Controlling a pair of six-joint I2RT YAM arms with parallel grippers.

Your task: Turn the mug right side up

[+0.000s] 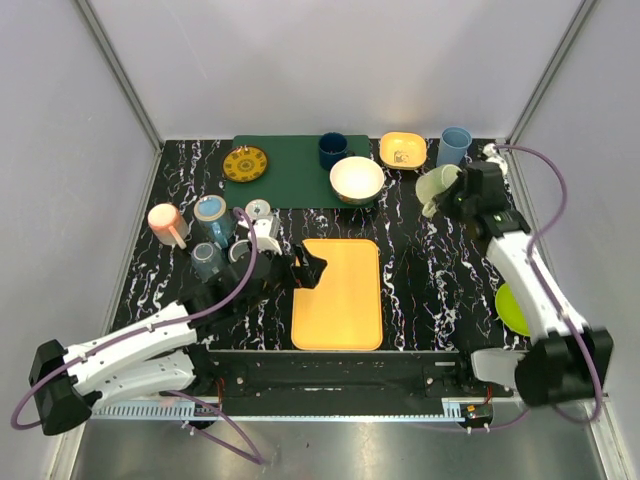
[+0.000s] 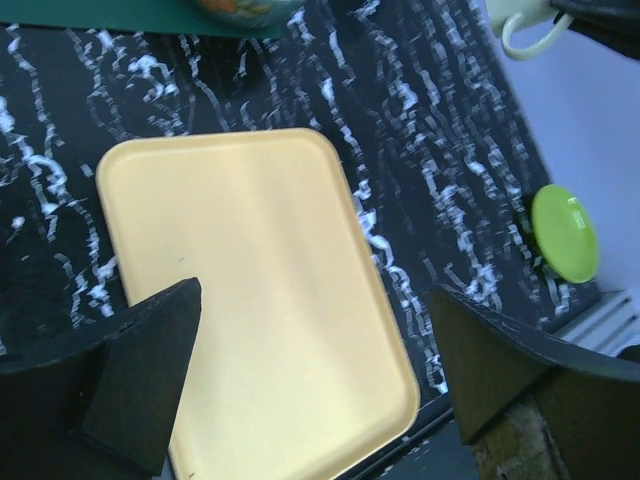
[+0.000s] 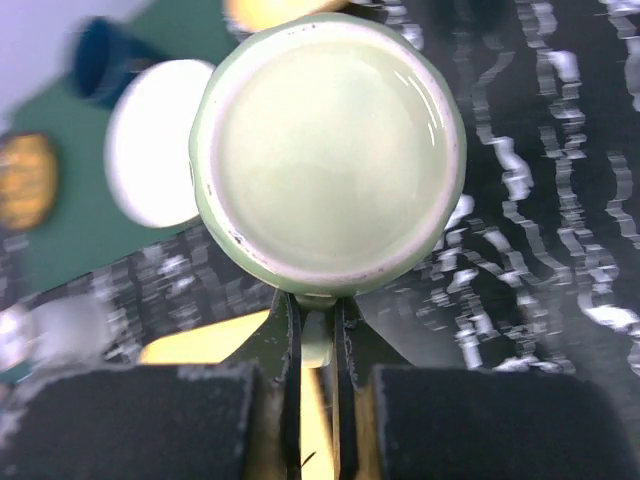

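My right gripper is shut on the handle of a pale green mug at the back right of the table. In the right wrist view the fingers pinch the handle, and the mug shows me a round face with a white ring; I cannot tell whether this is its base or its mouth. The mug seems to be held off the table and tilted. Its handle also shows in the left wrist view. My left gripper is open and empty over the orange tray, also seen in the left wrist view.
A green mat at the back holds a yellow plate, a dark blue mug and a white bowl. An orange bowl and a blue cup stand behind the mug. Several cups cluster at the left. A lime plate lies at the right.
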